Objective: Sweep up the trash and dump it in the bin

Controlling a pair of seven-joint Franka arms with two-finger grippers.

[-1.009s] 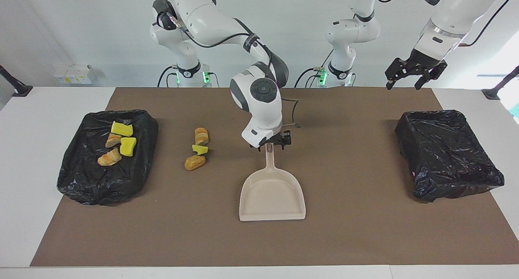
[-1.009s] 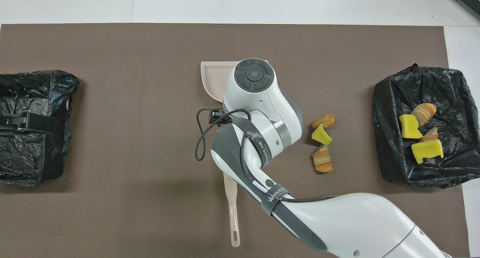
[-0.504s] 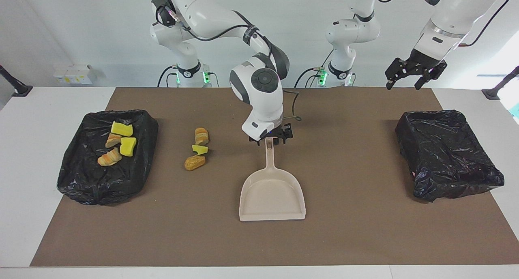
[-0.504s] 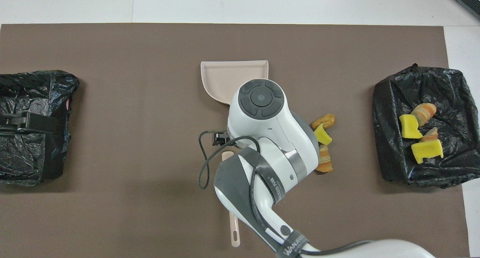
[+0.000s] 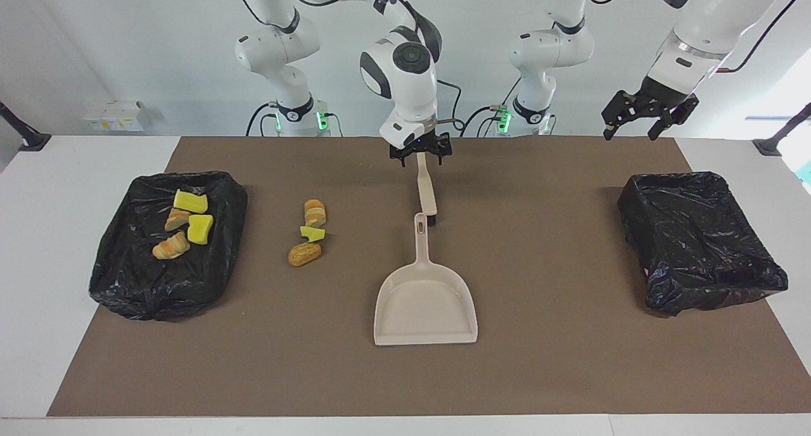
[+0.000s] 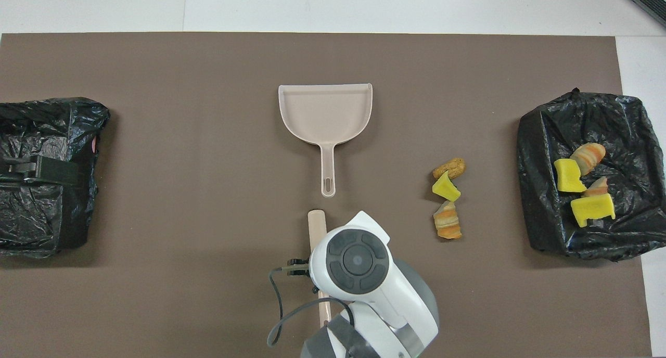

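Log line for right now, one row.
right end effector: at brush handle | left end effector: waiting, open | trash: three pieces on mat | dustpan: untouched

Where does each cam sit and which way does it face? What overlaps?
Facing view: high across the table, looking at the robots; shows both arms, right gripper over the brush, left gripper waiting over the mat's edge.
Overhead view: above the robots' end, looking steeply down; the right arm's wrist and the left gripper show.
Shared: dustpan, brush, loose trash, both bins, half a turn apart.
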